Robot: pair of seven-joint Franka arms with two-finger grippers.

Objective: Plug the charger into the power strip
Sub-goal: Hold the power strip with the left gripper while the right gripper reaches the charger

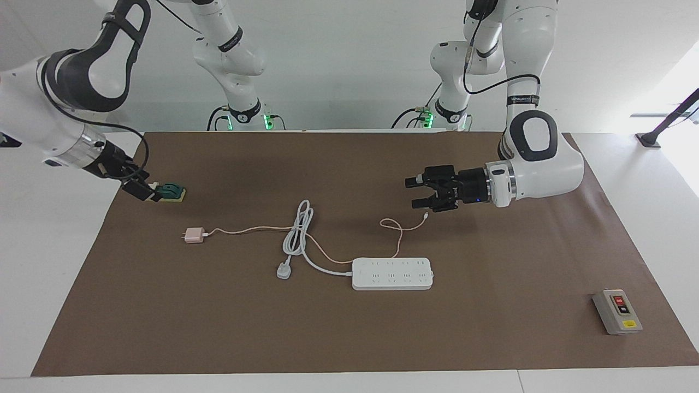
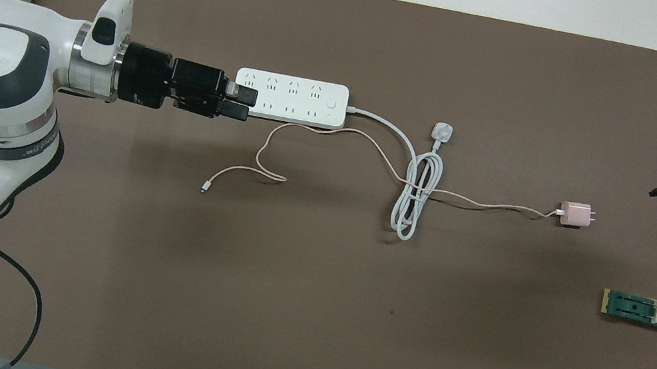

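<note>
Charger [image 1: 193,235] sits on the brown mat [image 1: 349,338], toward the right arm's end of the worktop, prongs pointing at that end, well apart from the power strip [image 1: 392,273]. Its thin pink cable [image 1: 246,229] runs under the coiled white cord [image 1: 297,234] and loops near the strip, loose end lying free.

Handling, my read: charger is small, light, rigid plastic, smooth faces, so likely slippery. Grip across the two flat side faces, clear of the prongs and the cable exit. Cable is limp and will drag; where it crosses the white cord it may snag when lifted. Strip is light enough to slide under insertion force, so it probably needs pinning.

Left end effector [image 1: 420,192] hangs in the air over the mat beside the cable's loose end, fingers apart, holding nothing. In the overhead view it overlaps the strip's end; the facing view shows it up in the air, not touching. Right end effector [image 1: 139,188] is up in the air over the mat's edge, near the green block [image 1: 170,192], fingers apart, empty.

Room: open mat all round the charger except on the cable side. Strip has clear mat farther from the robots. White plug [image 1: 283,270] lies just off its corded end. Grey switch box [image 1: 617,311] is well apart, no obstacle.
</note>
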